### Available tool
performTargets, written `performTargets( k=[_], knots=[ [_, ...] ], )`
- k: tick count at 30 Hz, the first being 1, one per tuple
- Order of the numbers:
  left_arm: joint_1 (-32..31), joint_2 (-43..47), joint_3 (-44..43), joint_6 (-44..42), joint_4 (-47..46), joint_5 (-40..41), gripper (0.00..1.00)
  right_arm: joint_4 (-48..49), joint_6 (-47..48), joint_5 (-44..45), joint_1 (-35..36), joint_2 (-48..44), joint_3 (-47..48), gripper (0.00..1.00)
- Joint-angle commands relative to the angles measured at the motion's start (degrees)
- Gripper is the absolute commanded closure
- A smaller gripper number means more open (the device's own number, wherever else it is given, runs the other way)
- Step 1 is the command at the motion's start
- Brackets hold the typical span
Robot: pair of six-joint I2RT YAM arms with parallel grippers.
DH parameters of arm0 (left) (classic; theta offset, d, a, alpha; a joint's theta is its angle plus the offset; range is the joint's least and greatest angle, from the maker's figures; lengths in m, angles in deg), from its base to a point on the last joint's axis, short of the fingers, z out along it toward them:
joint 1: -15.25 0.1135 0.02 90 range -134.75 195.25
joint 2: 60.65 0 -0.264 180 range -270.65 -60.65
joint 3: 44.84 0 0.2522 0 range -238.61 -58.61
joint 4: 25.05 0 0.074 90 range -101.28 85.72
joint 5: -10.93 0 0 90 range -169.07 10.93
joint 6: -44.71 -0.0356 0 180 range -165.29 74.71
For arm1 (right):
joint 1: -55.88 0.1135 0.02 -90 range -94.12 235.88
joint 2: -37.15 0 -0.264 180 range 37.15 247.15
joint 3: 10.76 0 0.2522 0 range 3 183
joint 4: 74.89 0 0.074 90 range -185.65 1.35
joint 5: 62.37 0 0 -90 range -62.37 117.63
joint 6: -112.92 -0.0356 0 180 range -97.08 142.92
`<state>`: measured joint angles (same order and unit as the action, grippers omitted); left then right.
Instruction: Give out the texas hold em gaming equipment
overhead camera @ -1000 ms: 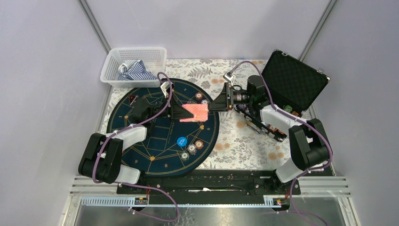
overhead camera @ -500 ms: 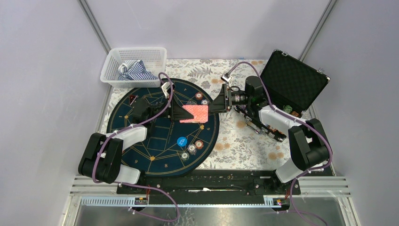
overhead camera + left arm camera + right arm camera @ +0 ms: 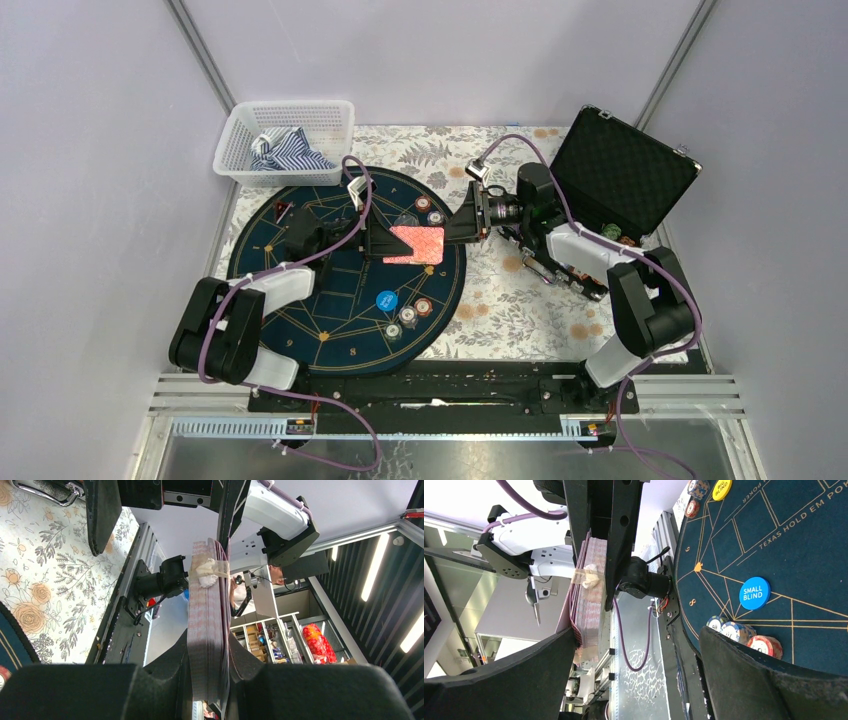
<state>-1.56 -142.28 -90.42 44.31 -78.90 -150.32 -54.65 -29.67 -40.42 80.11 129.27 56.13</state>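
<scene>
Red-backed playing cards [image 3: 418, 243] — one deck with a strip of tape across it. It is held flat above the right part of the round mat [image 3: 300, 300]. The left gripper [image 3: 209, 650] pinches one end, its jaws set narrowly against both faces.

Right gripper [image 3: 455, 225] — spread as wide as it goes and holding nothing. Its fingers [image 3: 102, 515] straddle the deck's free end; whether they touch it cannot be told.

Open room: bare floral cloth [image 3: 510, 300] lies between the mat's right rim and the open case [image 3: 625, 170].

Chip stacks [image 3: 408, 318] — five seen from above. Two are at the far rim and three at the near rim, beside one blue disc [image 3: 386, 299].

Yellow disc [image 3: 721, 489] — one, on the mat.

Basket [image 3: 285, 125] — one, in the far left corner.
</scene>
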Motion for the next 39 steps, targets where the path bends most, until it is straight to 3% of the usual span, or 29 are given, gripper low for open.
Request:
performTargets(
  k=[1, 4, 7, 8, 10, 14, 19, 22, 24, 28, 39],
  knots=[
    [-1.73, -0.06, -3.08, 0.37, -4.79, 2.96, 0.87, 2.31, 0.04, 0.91, 3.39, 1.33, 2.03, 0.0],
    [-1.71, 0.29, -2.97, 0.27, -4.81, 2.84, 0.87, 2.25, 0.05, 0.77, 3.36, 1.72, 2.2, 0.01],
    [-1.17, 0.77, -2.88, -1.04, -2.68, 2.91, 1.0, -0.52, 2.04, 0.32, 2.12, 1.27, 3.39, 0.01],
    [-0.67, 1.27, -2.74, -2.35, -0.97, 2.95, 1.0, -4.11, 5.08, 0.15, 1.02, 0.77, 4.5, 0.02],
    [0.84, 1.74, -2.01, -3.5, 0.76, 3.17, 1.0, -18.4, 16.89, 1.88, -1.81, -0.73, 9.42, 0.01],
    [1.96, 2.52, -1.7, -6.63, 6.81, 3.18, 1.0, -55.37, 50.1, 12.25, -3.28, -2.49, 22.81, 0.0],
    [1.55, 3.11, -2.39, -11.74, 15.05, 3.84, 1.0, -68.94, 66.56, 20.44, -2.62, -4.17, 29.53, 0.0],
    [1.02, 2.43, -3.39, -11.89, 16.43, 3.52, 1.0, -74.14, 72.8, 22.6, 1.5, -3.84, 33.34, 0.0],
    [0.32, 2.13, -4.19, -12.5, 17.99, 3.33, 1.0, -77.6, 77.75, 28.84, 7.22, -4.02, 35.02, 0.0],
    [-1.66, 2.33, -5.99, -17.95, 25.49, 3.15, 1.0, -75.67, 82.51, 41.26, 15.87, -5.13, 33.51, 0.0],
    [-3.13, 2.15, -6.52, -17.05, 25.19, 2.79, 1.0, -73.68, 88.12, 52.01, 27.55, -3.97, 30.54, 0.0]
  ],
)
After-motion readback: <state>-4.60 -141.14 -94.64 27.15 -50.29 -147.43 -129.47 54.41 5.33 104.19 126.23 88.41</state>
